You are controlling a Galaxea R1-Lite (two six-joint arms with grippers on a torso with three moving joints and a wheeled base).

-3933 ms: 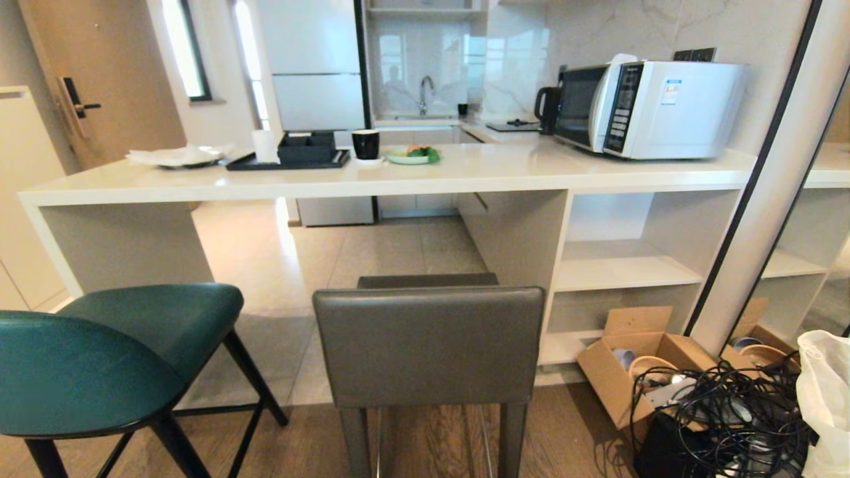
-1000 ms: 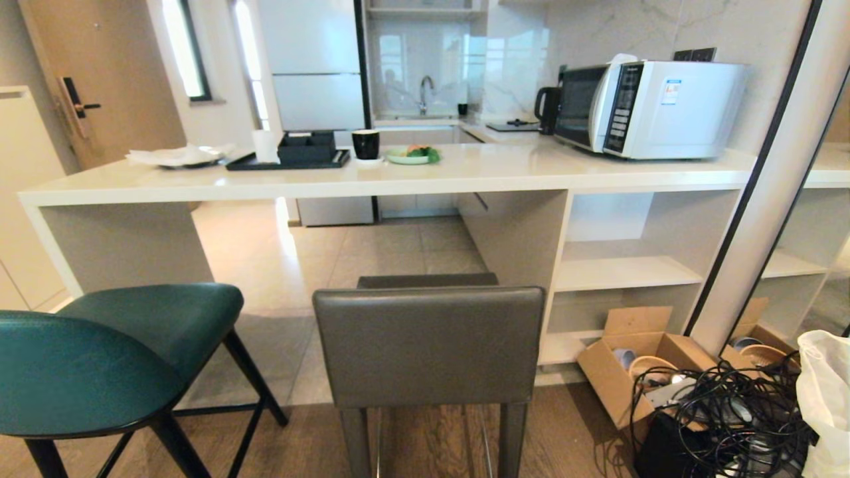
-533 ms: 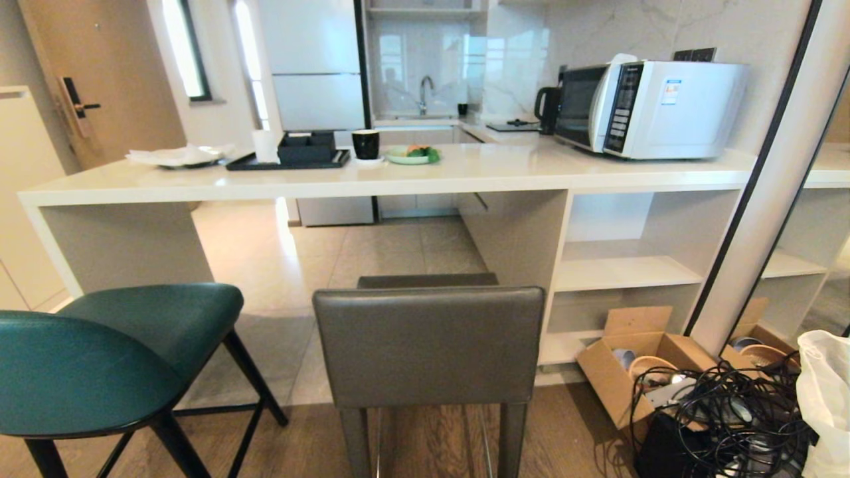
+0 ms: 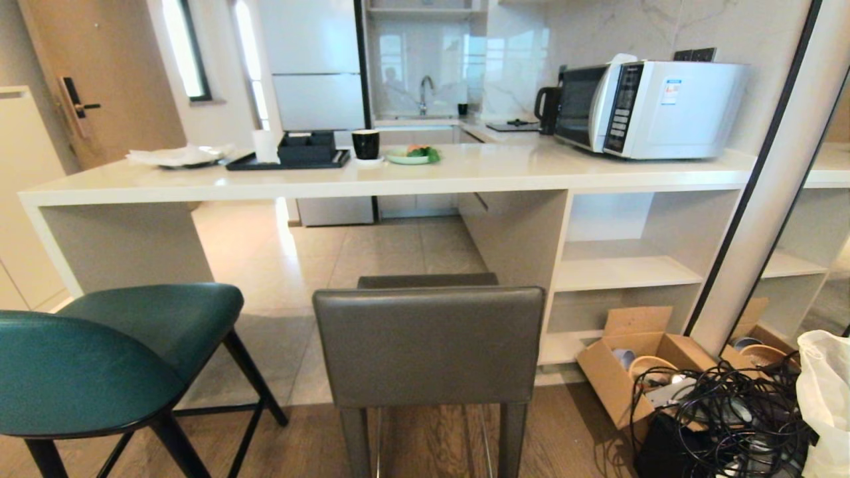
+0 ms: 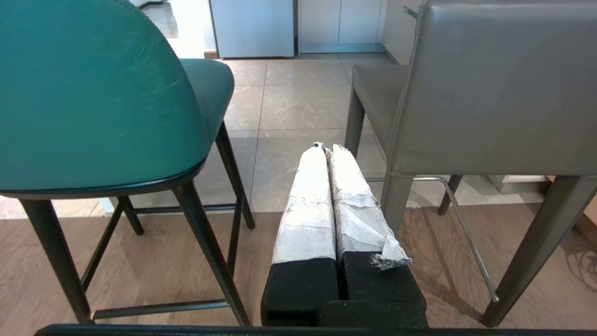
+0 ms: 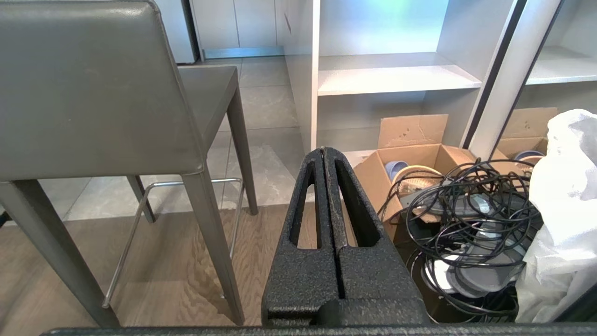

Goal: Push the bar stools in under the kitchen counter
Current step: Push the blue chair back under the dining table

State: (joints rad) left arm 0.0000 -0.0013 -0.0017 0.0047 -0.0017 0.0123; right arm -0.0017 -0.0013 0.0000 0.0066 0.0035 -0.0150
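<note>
Two bar stools stand in front of the kitchen counter, pulled out from under it. The teal stool is at the left, its curved back toward me. The dark grey stool stands in the middle, its square back toward me. Neither arm shows in the head view. In the left wrist view my left gripper is shut and empty, low between the teal stool and the grey stool. My right gripper is shut and empty, to the right of the grey stool, touching nothing.
A cardboard box, a tangle of black cables and a white bag lie on the floor at the right, by the counter's open shelves. A microwave, tray, cup and plates sit on the counter.
</note>
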